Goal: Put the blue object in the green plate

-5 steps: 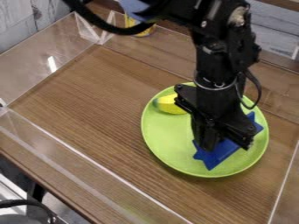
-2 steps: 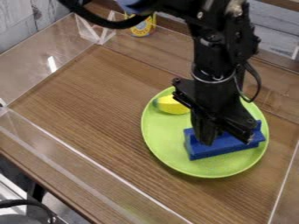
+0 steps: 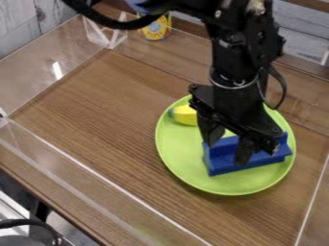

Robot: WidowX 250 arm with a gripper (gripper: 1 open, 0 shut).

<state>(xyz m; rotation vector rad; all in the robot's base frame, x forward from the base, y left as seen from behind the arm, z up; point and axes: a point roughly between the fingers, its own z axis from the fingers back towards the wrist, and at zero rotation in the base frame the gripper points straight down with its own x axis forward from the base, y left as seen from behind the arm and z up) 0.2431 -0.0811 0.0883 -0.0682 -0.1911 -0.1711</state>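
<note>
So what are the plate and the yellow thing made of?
The plate looks like smooth plastic: one even bright green with a thin rim. The yellow thing could be plastic or painted wood; its colour is even, but it's small here.

1 arm (image 3: 232, 48) cropped at top | blue object (image 3: 225, 160) partly hidden (by gripper (image 3: 240, 149))

The pincer (image 3: 241, 144) has opened — the blue block (image 3: 244, 159) (angled earlier) now lies nearly crosswise.
</note>
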